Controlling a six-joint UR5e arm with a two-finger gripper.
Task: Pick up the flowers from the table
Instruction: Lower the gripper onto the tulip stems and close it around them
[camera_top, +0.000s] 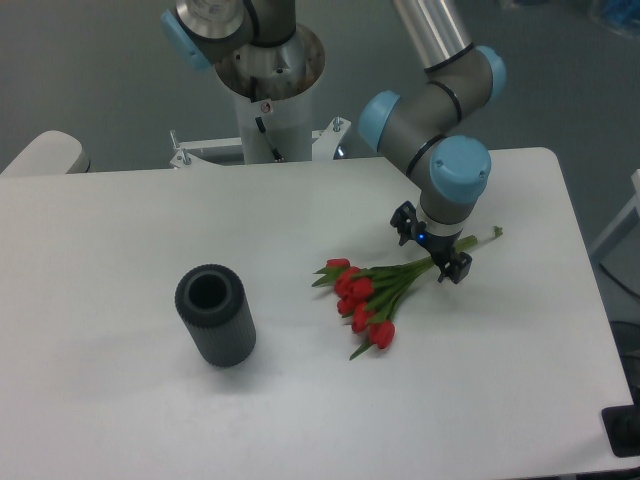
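**Gripper down over tulip stems, right half of table**

The flowers (366, 298) lie flat on the table (120, 400), right of centre. Red buds clustered at the lower left of the bunch, some pointing toward the front edge; green leaves among them. Thin green stems run up and to the right, the cut ends showing past the gripper near the table's right side.

The gripper (436, 254) hangs from the arm's blue-capped wrist, pointing straight down over the stems, about midway along them. Small blue light on its body. Dark fingers sit to either side of the stem bundle, close to the table surface. Whether they are pressed onto the stems or merely straddle them cannot be told from this view.

A dark grey ribbed vase (214, 314) stands on the left half of the table, mouth open upward, well apart from the bunch.
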